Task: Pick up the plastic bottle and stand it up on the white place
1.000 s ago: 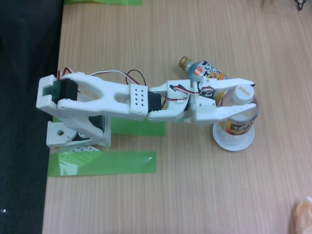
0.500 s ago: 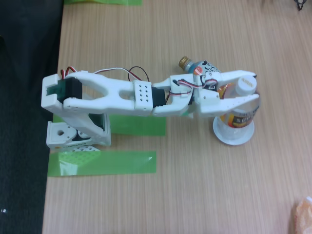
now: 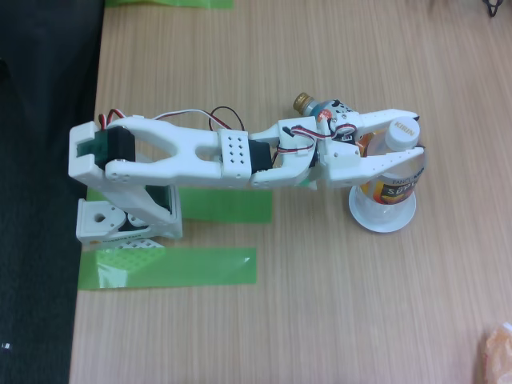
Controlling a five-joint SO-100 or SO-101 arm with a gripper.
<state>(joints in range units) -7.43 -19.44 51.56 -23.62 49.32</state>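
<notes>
Plastic bottle is what everything on this desk is arranged around, though the biggest thing in the fixed view is the wooden table (image 3: 320, 320) itself, bare apart from strips of green tape (image 3: 168, 266) that seem to pin the robot's base in place so it cannot slide when the arm reaches out. The white arm (image 3: 184, 156) stretches flat from that base toward the right, long enough to bring its wrist over the target. At its end the gripper (image 3: 414, 132) has one finger on each side of the plastic bottle (image 3: 392, 184), close around the neck and shoulder just under the white cap; from here it looks like it grips the bottle, holding it high up so the base can settle freely. The bottle is nearly upright, leaning a little toward the top of the view, with its base down on the white place (image 3: 382, 218), whose rim shows around the bottom. I judge the placing almost done, with only straightening and letting go left. Behind the wrist lies a gold-capped bottle (image 3: 316, 106) on its side, partly hidden, close enough that a careless retreat could knock it.
</notes>
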